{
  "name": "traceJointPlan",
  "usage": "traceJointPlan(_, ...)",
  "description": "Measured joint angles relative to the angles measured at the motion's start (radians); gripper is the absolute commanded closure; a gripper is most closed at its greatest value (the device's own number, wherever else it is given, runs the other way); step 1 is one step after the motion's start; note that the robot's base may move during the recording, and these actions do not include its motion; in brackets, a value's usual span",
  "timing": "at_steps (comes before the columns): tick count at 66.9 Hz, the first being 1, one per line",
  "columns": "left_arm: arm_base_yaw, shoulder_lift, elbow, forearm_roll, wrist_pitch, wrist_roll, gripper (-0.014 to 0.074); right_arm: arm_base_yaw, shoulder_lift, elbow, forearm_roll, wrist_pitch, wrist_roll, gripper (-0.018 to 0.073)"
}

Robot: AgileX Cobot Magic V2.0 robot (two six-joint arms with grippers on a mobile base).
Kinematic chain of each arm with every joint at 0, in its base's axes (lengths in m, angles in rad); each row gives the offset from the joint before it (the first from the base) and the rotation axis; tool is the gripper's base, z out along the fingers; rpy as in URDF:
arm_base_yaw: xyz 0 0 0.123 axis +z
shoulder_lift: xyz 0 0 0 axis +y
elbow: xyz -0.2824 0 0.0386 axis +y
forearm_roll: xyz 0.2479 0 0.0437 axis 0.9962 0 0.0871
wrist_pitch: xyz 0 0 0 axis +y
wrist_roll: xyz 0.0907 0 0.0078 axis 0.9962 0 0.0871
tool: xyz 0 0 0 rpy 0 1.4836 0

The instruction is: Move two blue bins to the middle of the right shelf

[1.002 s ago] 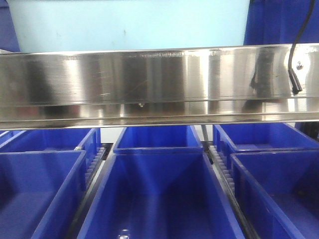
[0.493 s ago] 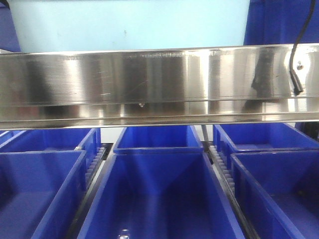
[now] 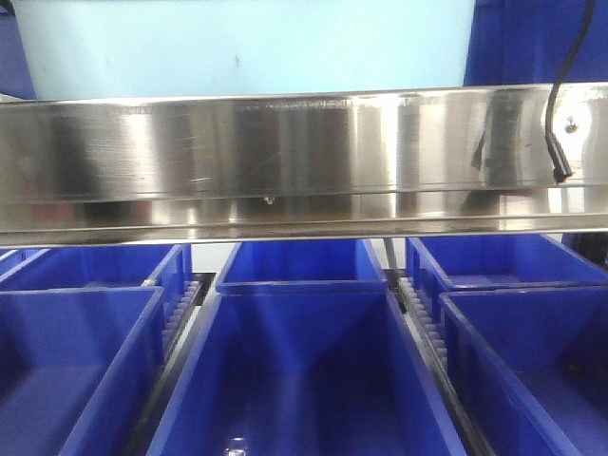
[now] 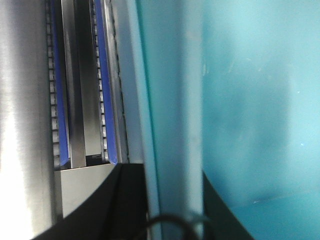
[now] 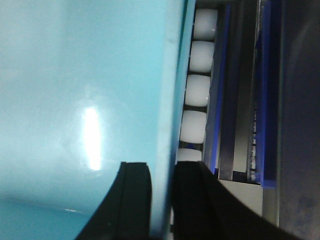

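Note:
A light blue bin (image 3: 247,43) sits above the steel shelf beam (image 3: 304,161), and only its front wall shows in the front view. In the left wrist view my left gripper (image 4: 167,172) is shut on the bin's rim (image 4: 170,100), one black finger (image 4: 125,200) outside and one inside. In the right wrist view my right gripper (image 5: 161,167) is shut on the opposite rim (image 5: 167,90) of the same bin, which lies next to white rollers (image 5: 200,55). Neither gripper shows in the front view.
Below the beam stand rows of dark blue bins (image 3: 304,370), left (image 3: 76,361) and right (image 3: 532,351), separated by roller rails (image 3: 423,323). Another dark blue bin (image 3: 532,43) stands beside the light one. A black cable (image 3: 560,142) hangs over the beam's right end.
The light blue bin has shifted only slightly. The black cable's end has swung a little to the left, and the dark reflection on the beam's right part has faded.

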Motion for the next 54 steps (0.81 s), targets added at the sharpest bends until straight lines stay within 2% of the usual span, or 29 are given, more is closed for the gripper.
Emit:
traceJointPlan(19,0.000,-0.066,-0.047,0.004,0.039,0.072,0.0707,0.007,-0.055,-0.038,-0.001,0.033,-0.015,0.0726)
traceJointPlan(54,0.002,-0.078,-0.327,-0.018,0.039,0.108,0.0707,0.007,-0.063,-0.382,-0.047,0.060,-0.071,0.0726)
